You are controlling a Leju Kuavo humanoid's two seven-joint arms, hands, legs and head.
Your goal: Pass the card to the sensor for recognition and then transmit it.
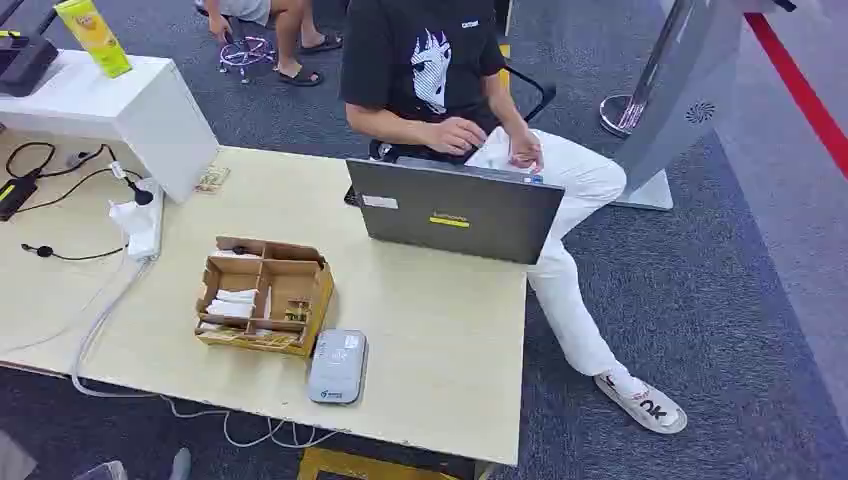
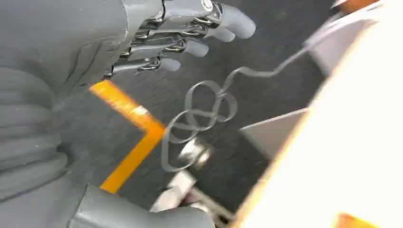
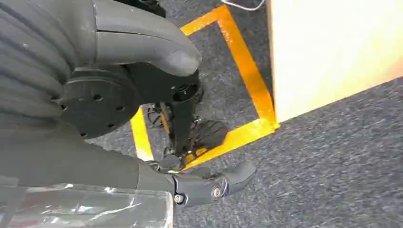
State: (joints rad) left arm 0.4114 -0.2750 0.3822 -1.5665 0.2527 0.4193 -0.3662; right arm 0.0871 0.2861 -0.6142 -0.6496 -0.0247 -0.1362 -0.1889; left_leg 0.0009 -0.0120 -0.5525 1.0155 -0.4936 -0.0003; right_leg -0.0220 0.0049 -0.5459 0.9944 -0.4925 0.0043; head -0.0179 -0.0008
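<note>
Overhead, we see a pale wooden table [image 1: 440,330] with square edges, its near right corner bare between the laptop [image 1: 455,208] and the front lip. A partitioned cardboard tray [image 1: 265,295] sits left of centre, white cards [image 1: 232,303] lying flat in its left compartments. Just beside the tray's near right corner rests a rounded grey sensor box [image 1: 337,366], close to the table's front edge. White cables [image 1: 100,320] trail off the left side, past a white cabinet [image 1: 140,105] carrying a yellow carton [image 1: 95,35].

A seated person [image 1: 440,70] in a black shirt and white trousers is behind the laptop, legs stretching along the table's right side over open grey carpet [image 1: 700,300].

At our left wrist, the left hand [image 2: 180,35] hangs over dark carpet with fingers extended and apart, holding nothing; a looped cable [image 2: 204,114] and yellow floor tape [image 2: 138,137] lie below. At our right wrist, the right hand [image 3: 157,109] hovers beside the table corner [image 3: 280,111], thumb and one finger spread, seemingly empty, though the view is partly blocked.
</note>
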